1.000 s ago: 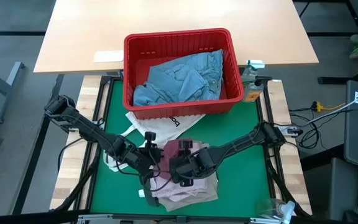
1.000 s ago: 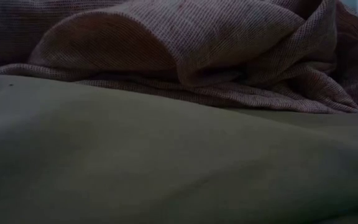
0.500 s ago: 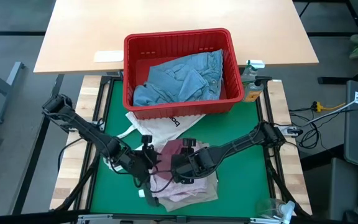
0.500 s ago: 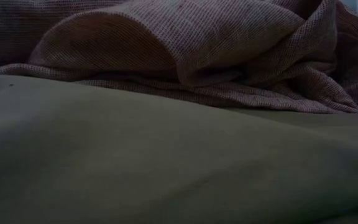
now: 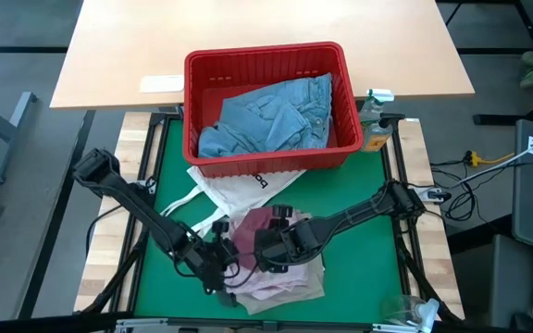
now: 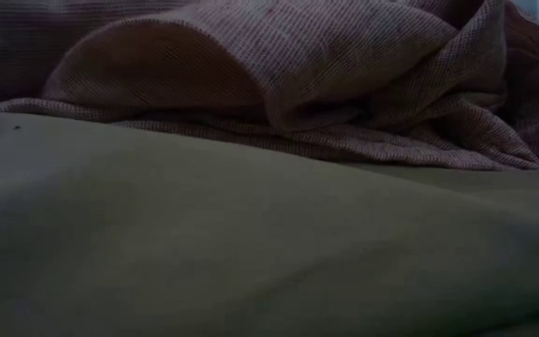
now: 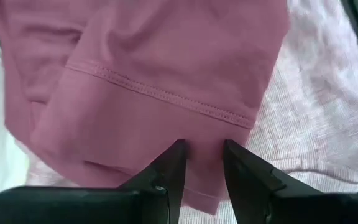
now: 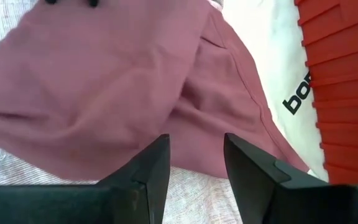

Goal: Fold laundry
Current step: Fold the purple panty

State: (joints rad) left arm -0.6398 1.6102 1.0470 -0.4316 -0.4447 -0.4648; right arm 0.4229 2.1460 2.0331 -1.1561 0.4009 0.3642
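A plain dark pink garment (image 5: pixel 268 222) lies bunched on a mottled pink top (image 5: pixel 280 282) near the table's front edge. My left gripper (image 7: pixel 204 149) is open at the left side of this pile (image 5: pixel 222 274), its fingertips on either side of a strip of the pink garment's sleeve just inside the stitched hem (image 7: pixel 166 93). My right gripper (image 8: pixel 194 140) is open low over the garment's middle (image 5: pixel 265 254). Light blue jeans (image 5: pixel 271 116) lie in the red basket (image 5: pixel 192 111). The low view is filled by the mottled top (image 6: pixel 279 65) and a beige cloth (image 6: pixel 251 253). My left gripper's fingertips (image 7: pixel 178 152) slant down at the sleeve's end, close to its edge (image 7: pixel 207 190); whether they touch the cloth I cannot tell. My right gripper's fingertips (image 8: pixel 159 146) slant down over a fold of the pink garment (image 8: pixel 191 112); whether they touch it I cannot tell.
A white tote bag with black lettering (image 5: pixel 234 185) lies between the pile and the basket, partly under both. Bottles stand at the far right (image 5: pixel 375 111). Bare green mat (image 5: pixel 359 268) lies to the right.
My left gripper has moved toward the table's near edge and down, rolling about its own line, and now stands at the pile's left side. My right gripper has stayed put. The pile has kept its shape.
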